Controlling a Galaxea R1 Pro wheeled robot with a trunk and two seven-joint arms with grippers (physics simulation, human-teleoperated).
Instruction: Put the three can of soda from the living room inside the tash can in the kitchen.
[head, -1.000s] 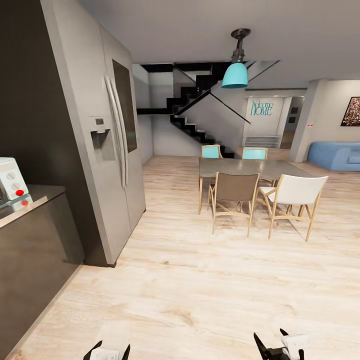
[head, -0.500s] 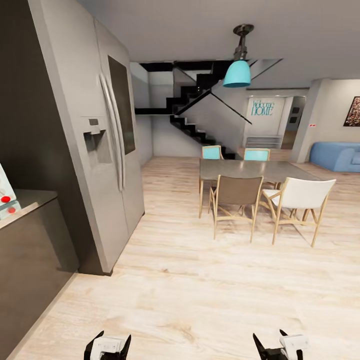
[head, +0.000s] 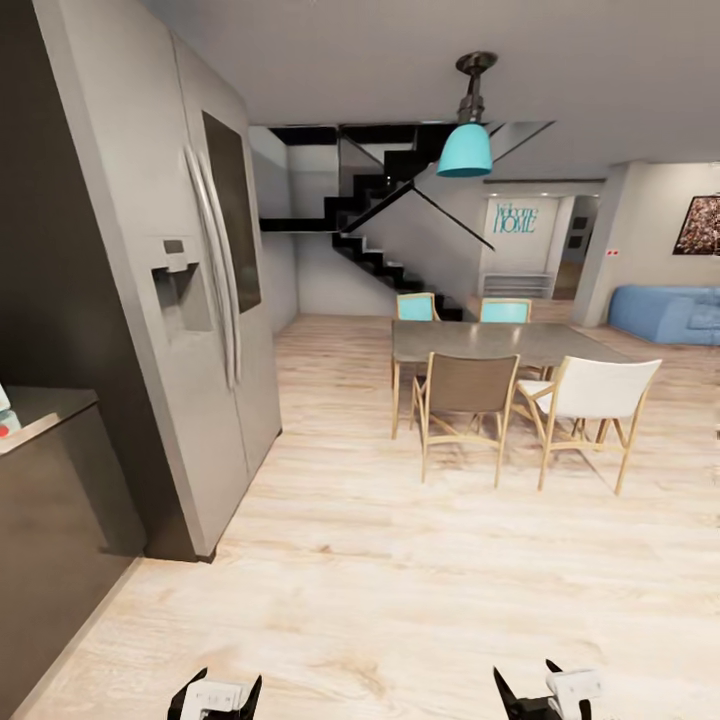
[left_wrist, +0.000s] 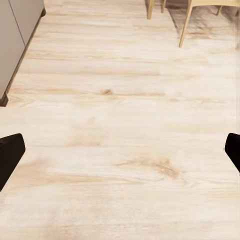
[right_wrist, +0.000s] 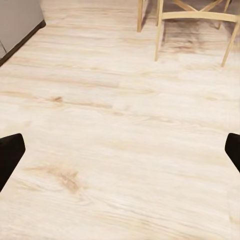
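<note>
The cans of soda and the tash can are out of view. The kitchen's tall steel fridge (head: 190, 330) stands at the left in the head view. A blue sofa (head: 668, 312) of the living room shows far off at the right. My left gripper (head: 215, 690) and right gripper (head: 530, 688) hang low at the picture's bottom edge, both open. In the left wrist view, the left gripper (left_wrist: 120, 155) has its dark fingertips (left_wrist: 9, 157) far apart over bare wood floor. In the right wrist view, the right gripper (right_wrist: 120, 155) stands the same, nothing between its fingers.
A dark counter (head: 50, 500) sits at the near left beside the fridge. A dining table (head: 490, 342) with several chairs (head: 468, 400) stands ahead to the right, under a teal lamp (head: 465, 150). A black staircase (head: 385, 250) rises behind. Pale wood floor (head: 400, 580) stretches ahead.
The whole view has shifted: fridge and counter slid toward the left edge, and the white appliance on the counter has almost left the frame. Both grippers stay open and low.
</note>
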